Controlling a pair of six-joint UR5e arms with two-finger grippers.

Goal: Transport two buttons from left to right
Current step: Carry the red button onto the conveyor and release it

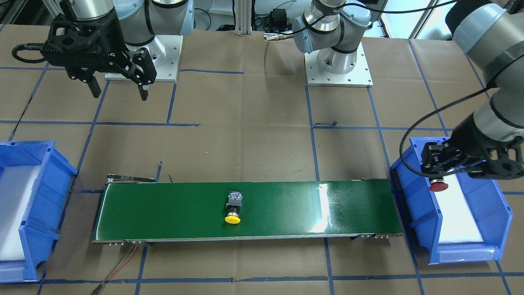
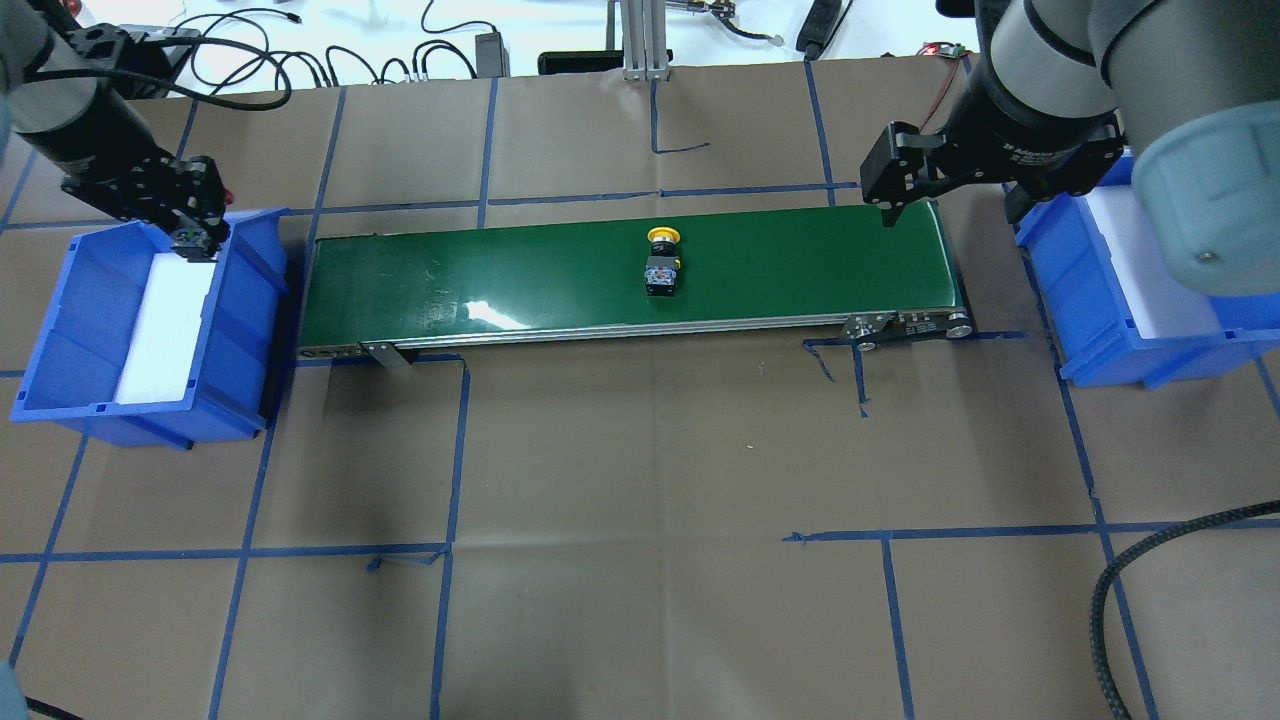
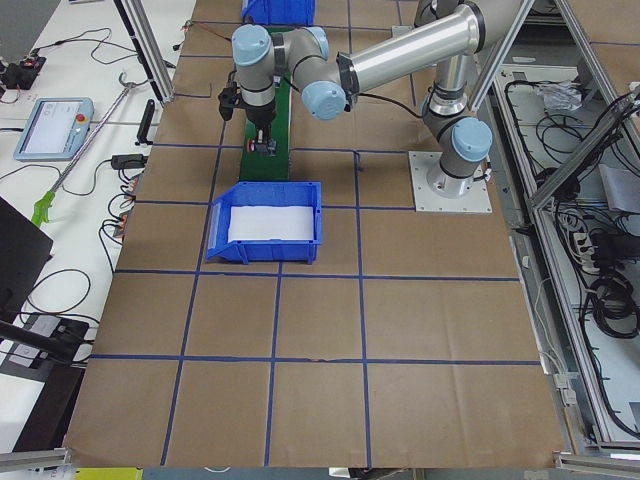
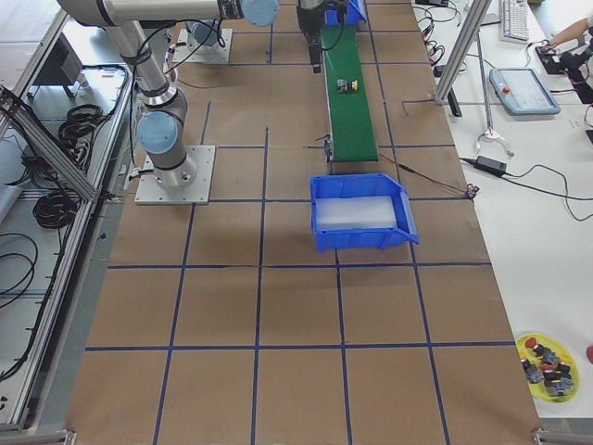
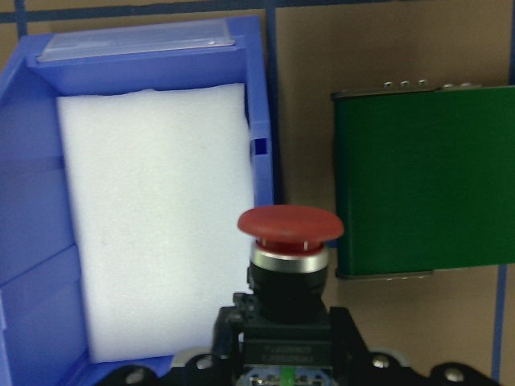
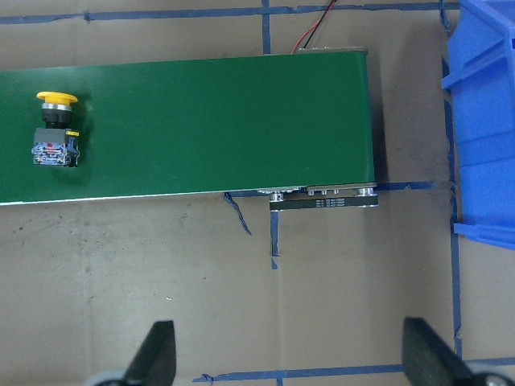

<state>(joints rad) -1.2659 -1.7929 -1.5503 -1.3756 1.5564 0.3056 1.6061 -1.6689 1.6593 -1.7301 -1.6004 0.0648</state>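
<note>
Writing first: a label on the body of the red-capped black push-button (image 5: pixel 290 265) shows in the left wrist cam, too blurred to read. White print on the right wrist in the overhead is too small for me as well.

L side: left gripper (image 1: pixel 439 179) is closed on the red-capped button's body, cap pointing away from the wrist. It hangs over the belt-side wall of the left blue plastic bin (image 2: pixel 60 330). That bin holds only a white foam pad (image 2: pixel 165 330).

Centre: the dark green conveyor belt (image 2: pixel 800 270) lies on the brown-paper desk (image 2: pixel 640 450) w/ blue tape grid. The yellow-capped push-button (image 2: pixel 662 262) lies on its side abt mid-belt, cap toward the far edge from the robot, nothing touching it.

R side: right gripper (image 1: pixel 119 91) hangs above the bare table on the robot's side of the belt's right end, fingers spread wide, holding nothing. Beside that end sits the right blue plastic bin (image 2: pixel 1090 330), w/ a white foam liner (image 2: pixel 1150 270) and no button visible inside.
</note>
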